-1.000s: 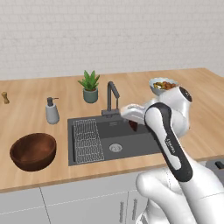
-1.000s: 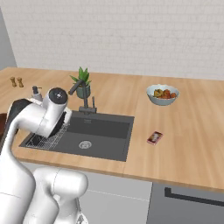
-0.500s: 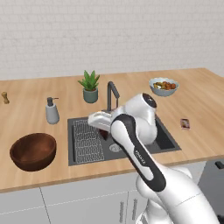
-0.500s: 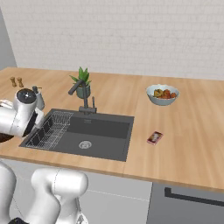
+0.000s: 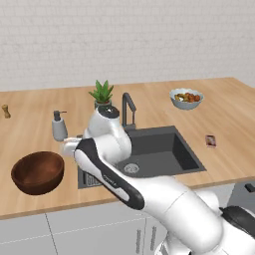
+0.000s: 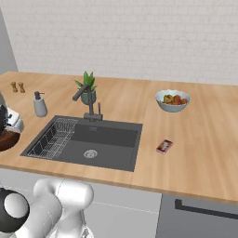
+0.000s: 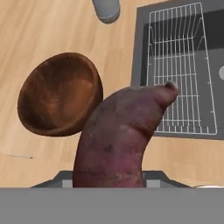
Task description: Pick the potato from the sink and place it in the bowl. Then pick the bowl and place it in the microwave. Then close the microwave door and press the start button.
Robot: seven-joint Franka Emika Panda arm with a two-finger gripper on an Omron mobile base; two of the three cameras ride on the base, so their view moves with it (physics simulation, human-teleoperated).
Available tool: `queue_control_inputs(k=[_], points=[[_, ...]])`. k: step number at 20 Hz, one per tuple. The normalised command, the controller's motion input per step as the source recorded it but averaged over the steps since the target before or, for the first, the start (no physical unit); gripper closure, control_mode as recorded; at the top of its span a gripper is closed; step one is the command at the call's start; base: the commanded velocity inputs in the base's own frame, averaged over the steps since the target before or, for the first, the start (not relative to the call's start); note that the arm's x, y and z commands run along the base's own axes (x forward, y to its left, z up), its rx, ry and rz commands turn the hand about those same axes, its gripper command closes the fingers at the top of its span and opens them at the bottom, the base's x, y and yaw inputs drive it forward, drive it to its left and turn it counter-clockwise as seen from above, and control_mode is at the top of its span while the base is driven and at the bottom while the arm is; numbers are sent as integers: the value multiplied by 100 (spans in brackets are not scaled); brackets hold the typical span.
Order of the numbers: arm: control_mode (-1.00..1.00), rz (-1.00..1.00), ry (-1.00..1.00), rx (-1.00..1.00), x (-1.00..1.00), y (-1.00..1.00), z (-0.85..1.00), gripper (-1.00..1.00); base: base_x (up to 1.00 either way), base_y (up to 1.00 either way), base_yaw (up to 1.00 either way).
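In the hand view the potato, a dark reddish-brown curved lump, stands up between my fingers with my gripper shut on it. Beyond it to the left lies the wooden bowl, tilted in this view, with nothing in it. In the left base view my gripper hangs over the counter at the sink's left edge, just right of the bowl. The right base view has my hand at the far left above the bowl's rim. The microwave is out of view.
A wire rack lies in the sink's left half, the dark tap behind the basin. A soap dispenser and a potted plant stand at the back. Far right are a pale food bowl and a small red item.
My arm has swung left from over the sink basin to the counter between sink and bowl, carrying the potato with it. The bowl has not moved.
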Motion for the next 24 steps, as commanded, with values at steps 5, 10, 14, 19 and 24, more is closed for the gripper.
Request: queue_control_inputs(k=[5, 10, 14, 19, 24], points=[[-100, 0, 18, -3, 38, 23, -2, 100, 0, 0, 0], [-100, 0, 12, 0, 42, 23, -12, 100, 0, 0, 0], [-100, 0, 11, 0, 37, 40, -29, 100, 0, 0, 0], [-100, 0, 10, -1, 33, 61, -31, 100, 0, 0, 0], [-100, -1, 13, -7, 40, 74, -26, 100, 0, 0, 0]])
